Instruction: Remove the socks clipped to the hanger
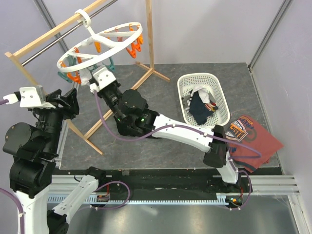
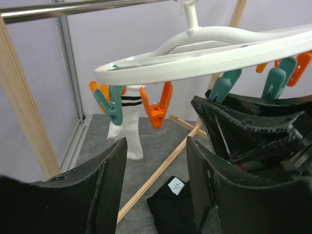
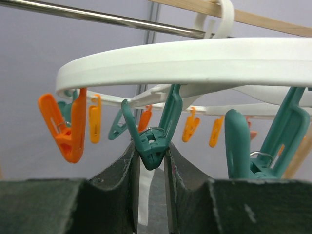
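Right gripper (image 3: pixel 151 155) is pinching a teal peg (image 3: pixel 166 114) under the hanger (image 3: pixel 195 61), I'm seeing; left gripper (image 2: pixel 156 146) is hanging partly open, empty, facing the striped sock (image 2: pixel 127 129).

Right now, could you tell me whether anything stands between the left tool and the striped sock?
Nothing visible does. The left tool faces the striped sock across open air; the right arm sits aside, under the hanger.

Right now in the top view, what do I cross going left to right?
Left arm → hanger → basket → shirt. The right gripper, closed on a teal peg, overlaps the hanger, so it is left out.
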`<state>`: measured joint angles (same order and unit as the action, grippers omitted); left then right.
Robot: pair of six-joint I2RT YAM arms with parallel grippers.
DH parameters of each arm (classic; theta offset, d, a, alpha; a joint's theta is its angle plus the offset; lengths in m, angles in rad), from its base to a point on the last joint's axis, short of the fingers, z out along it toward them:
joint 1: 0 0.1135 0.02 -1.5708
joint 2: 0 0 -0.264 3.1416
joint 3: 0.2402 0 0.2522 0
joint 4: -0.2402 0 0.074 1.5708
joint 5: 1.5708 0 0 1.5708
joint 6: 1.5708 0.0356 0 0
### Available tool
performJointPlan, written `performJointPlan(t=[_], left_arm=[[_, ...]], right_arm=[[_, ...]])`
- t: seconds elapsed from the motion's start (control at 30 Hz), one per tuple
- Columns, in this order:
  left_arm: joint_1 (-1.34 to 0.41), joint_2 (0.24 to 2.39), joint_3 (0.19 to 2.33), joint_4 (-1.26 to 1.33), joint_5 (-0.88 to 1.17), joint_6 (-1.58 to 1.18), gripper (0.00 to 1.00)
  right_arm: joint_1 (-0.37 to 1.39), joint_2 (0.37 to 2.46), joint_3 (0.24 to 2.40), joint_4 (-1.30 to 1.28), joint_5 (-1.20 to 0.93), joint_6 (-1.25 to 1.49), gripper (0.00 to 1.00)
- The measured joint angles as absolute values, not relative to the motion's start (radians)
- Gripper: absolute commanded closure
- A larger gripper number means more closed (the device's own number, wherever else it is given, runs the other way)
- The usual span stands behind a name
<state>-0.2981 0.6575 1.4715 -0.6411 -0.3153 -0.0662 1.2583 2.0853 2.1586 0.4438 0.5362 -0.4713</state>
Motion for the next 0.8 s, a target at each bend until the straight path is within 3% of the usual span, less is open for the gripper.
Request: performJointPlan(t=[0.47, 0.8], left_arm=[[-0.328, 0.710, 1.499, -0.582, -0.094, 0.253, 0.40], [-0.336, 0.700, 1.412, -0.546, -0.044, 0.558, 0.37]], right_arm=[[1.100, 1.907, 2.016, 0.429, 0.514, -0.251, 0.78], [0.992, 1.868, 1.961, 0.379, 0.413, -0.068, 0.78]])
